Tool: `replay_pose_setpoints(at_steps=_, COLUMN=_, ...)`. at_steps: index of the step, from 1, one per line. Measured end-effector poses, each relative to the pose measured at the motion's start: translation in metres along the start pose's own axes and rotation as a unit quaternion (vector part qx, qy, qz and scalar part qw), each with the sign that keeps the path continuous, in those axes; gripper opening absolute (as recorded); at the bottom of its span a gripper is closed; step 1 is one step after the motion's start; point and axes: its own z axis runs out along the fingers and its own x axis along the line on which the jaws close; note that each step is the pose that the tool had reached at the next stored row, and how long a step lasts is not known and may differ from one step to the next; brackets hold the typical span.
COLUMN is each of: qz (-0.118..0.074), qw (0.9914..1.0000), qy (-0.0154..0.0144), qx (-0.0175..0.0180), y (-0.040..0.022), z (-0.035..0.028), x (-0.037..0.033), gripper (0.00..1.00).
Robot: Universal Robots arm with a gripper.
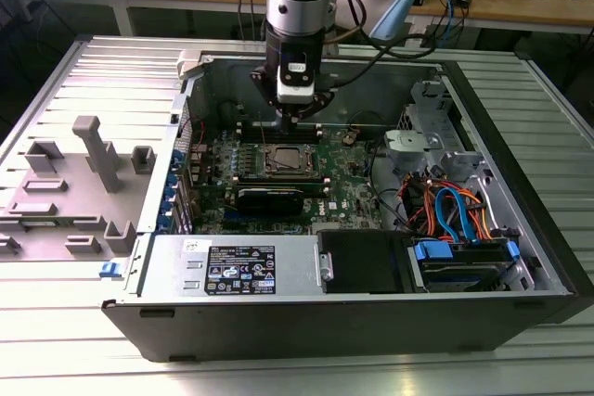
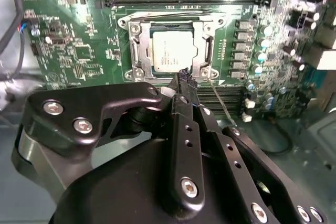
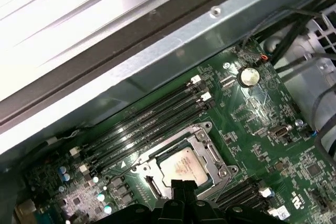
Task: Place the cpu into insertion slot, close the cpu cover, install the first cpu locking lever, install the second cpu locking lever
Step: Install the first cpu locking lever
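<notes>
1. On the exterior view's left, pale grey moulded plastic fixtures (image 1: pixel 97 150), blocky and matt, stand on the ribbed aluminium counter (image 1: pixel 121 71), just beside the open computer case.
2. The black-walled steel computer case (image 1: pixel 306 322) lies on its side. Inside, along its near wall, sits a brushed silver power-supply box (image 1: pixel 232 266).
3. Mid-case lies the glossy green motherboard (image 1: pixel 348 194), with long black memory slots (image 3: pixel 147 124) running beside the socket.
4. The cpu (image 2: pixel 170 51), a small flat square chip with a dull silver-grey metal top, is seated in the insertion slot (image 2: pixel 142 52), a dark-rimmed square socket. So the first step looks done.
5. The cpu cover (image 2: pixel 202 27), a thin silvery metal frame with a square window, appears to lie flat around the chip. I judge the second step done as well.
6. A thin steel rod (image 2: pixel 223 103) angles away from the socket's corner. It may be a locking lever not yet latched, but I cannot tell for sure, so I take the lever steps as left to do.
7. The tool (image 2: pixel 184 77), of matt black metal with screwed links, hangs just over the socket's edge. Its fingertips are pressed together with nothing visible between them.
8. On the exterior view's right, a bare steel drive cage (image 1: pixel 418 150) sits above looped blue and orange cables (image 1: pixel 455 210).
</notes>
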Motion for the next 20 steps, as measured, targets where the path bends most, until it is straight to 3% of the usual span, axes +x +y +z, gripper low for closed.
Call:
replay_pose_setpoints(at_steps=6, qz=-0.013, qw=0.99992, qy=0.0001, qx=0.0001, y=0.0000, z=0.0000, x=0.0000, gripper=0.11)
replay_pose_setpoints(at_steps=15, qz=-0.013, qw=0.99991, qy=0.0001, qx=0.0001, y=0.0000, z=0.0000, x=0.0000, gripper=0.11)
replay_pose_setpoints(at_steps=20, qz=-0.017, qw=0.99985, qy=0.0002, qx=0.0002, y=0.0001, z=-0.0077, x=0.0001, gripper=0.11)
